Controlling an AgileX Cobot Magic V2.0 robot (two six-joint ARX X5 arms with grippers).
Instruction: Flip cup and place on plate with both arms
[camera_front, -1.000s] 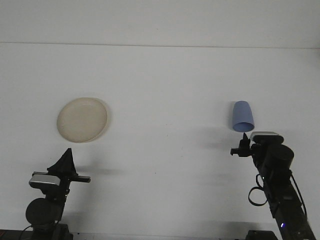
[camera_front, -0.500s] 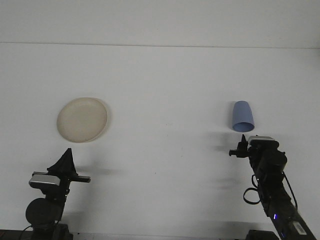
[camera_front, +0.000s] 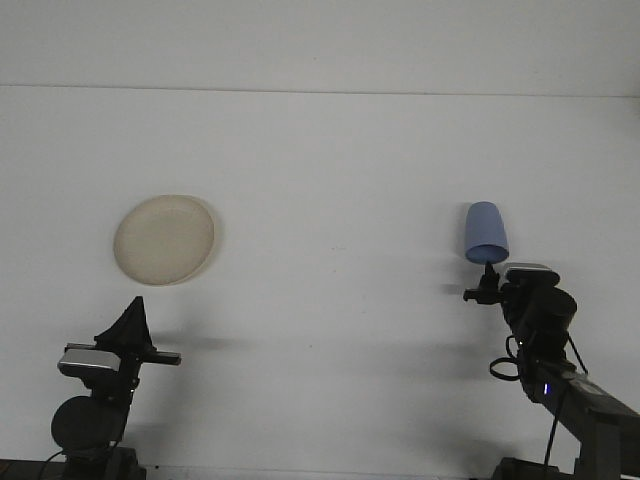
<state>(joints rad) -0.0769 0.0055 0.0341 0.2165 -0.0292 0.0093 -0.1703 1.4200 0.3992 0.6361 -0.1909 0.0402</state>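
Observation:
A light blue cup (camera_front: 485, 233) lies on its side on the white table at the right, its wide rim facing the front. A cream plate (camera_front: 164, 239) lies flat at the left. My right gripper (camera_front: 487, 282) is just in front of the cup, its tip almost at the cup's rim; I cannot tell whether it touches the cup. My left gripper (camera_front: 134, 318) rests low at the front left, well short of the plate, with its fingers drawn together into a point and nothing between them.
The white table (camera_front: 330, 180) runs back to a pale wall. A wide stretch of bare surface separates the cup from the plate. The two arm bases stand at the front edge.
My right arm has reached forward, bringing its gripper up close to the cup's near rim. The left arm, the cup and the plate have stayed where they were.

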